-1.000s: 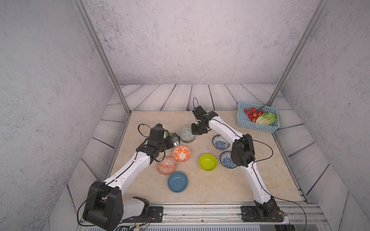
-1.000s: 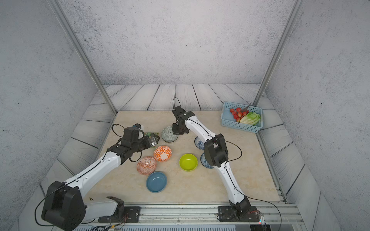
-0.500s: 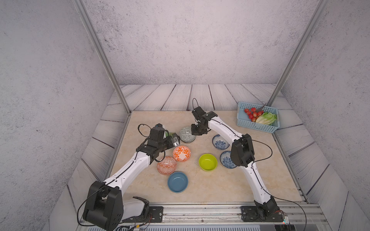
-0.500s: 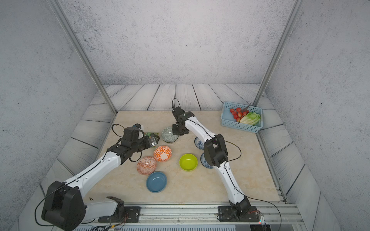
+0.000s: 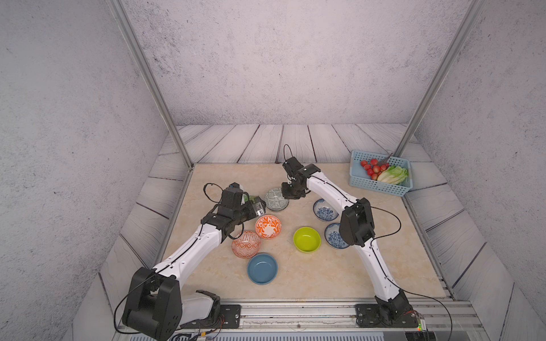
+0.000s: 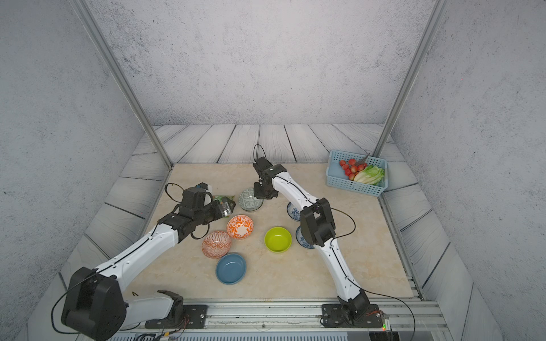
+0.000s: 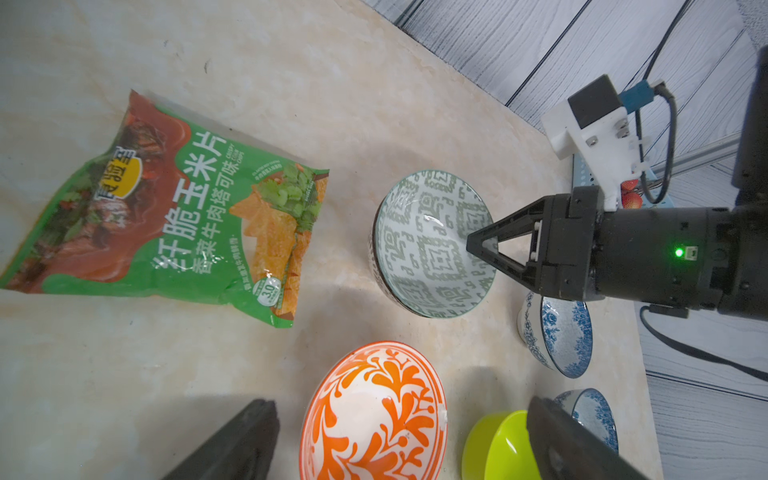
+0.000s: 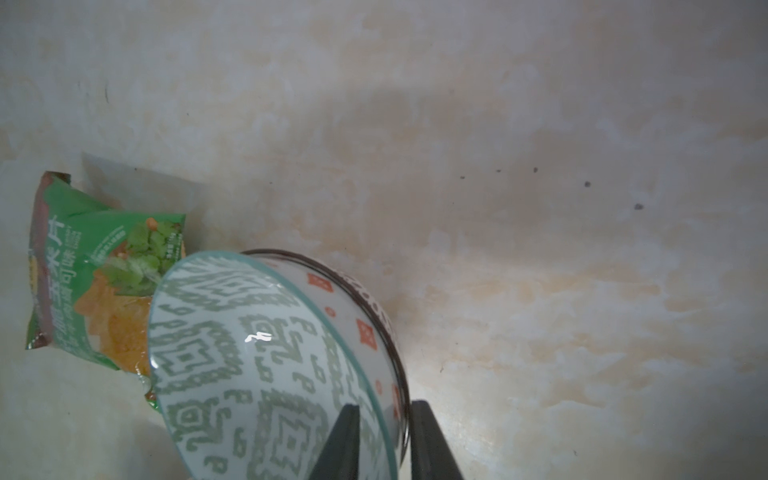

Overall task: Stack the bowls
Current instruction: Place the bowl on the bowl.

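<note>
Toward the far middle of the tabletop (image 5: 325, 280), the grey-green bowl (image 8: 249, 365) sat nested in the dark-rimmed bowl (image 8: 365, 332), just beside the snack packet (image 7: 166, 216). Being round, it had no long axis to speak of. Its mouth faced up but tipped, with the lower bowl's inner wall showing along one side, so I judged it not fully seated. My right hand (image 8: 384, 409) straddled both rims, one finger inside and one outside; whether it pinched them or stood clear I could not tell. I read this as the release of the first stacked pair. The next move called for parting the fingers fully and lifting straight off the rims without dragging the top bowl askew, then fetching another. My left hand (image 7: 401, 403) hung wide open and empty over the orange floral bowl (image 5: 268, 226). The orange diamond bowl (image 5: 246, 244), lime bowl (image 5: 306, 239), blue bowl (image 5: 262, 268) and two blue-floral bowls (image 5: 325, 209) lay singly, nearer the arms' bases.
</note>
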`<state>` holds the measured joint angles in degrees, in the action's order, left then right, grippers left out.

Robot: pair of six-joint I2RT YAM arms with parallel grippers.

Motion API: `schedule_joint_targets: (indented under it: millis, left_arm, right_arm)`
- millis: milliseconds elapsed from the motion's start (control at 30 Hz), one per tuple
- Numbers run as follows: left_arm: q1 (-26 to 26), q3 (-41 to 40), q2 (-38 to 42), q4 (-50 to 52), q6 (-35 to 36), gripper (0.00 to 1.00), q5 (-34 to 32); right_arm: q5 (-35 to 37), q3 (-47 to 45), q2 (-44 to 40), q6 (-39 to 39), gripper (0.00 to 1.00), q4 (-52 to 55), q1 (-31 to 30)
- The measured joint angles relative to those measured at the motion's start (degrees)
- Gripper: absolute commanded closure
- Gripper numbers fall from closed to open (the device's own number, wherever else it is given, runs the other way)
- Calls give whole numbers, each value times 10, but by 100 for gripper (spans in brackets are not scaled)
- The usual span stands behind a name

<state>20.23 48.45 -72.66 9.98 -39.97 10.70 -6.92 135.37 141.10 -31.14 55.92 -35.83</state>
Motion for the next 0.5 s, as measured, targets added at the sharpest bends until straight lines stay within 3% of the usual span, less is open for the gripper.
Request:
schedule_joint_targets:
  millis: [333, 500]
  left_arm:
    - [-2, 0, 0, 0, 0, 0, 0]
    - [-3, 0, 0, 0, -1, 0, 0]
  right_arm:
    - [7, 0, 0, 1, 69, 2, 0]
    - [14, 0, -1, 1, 86, 2, 0]
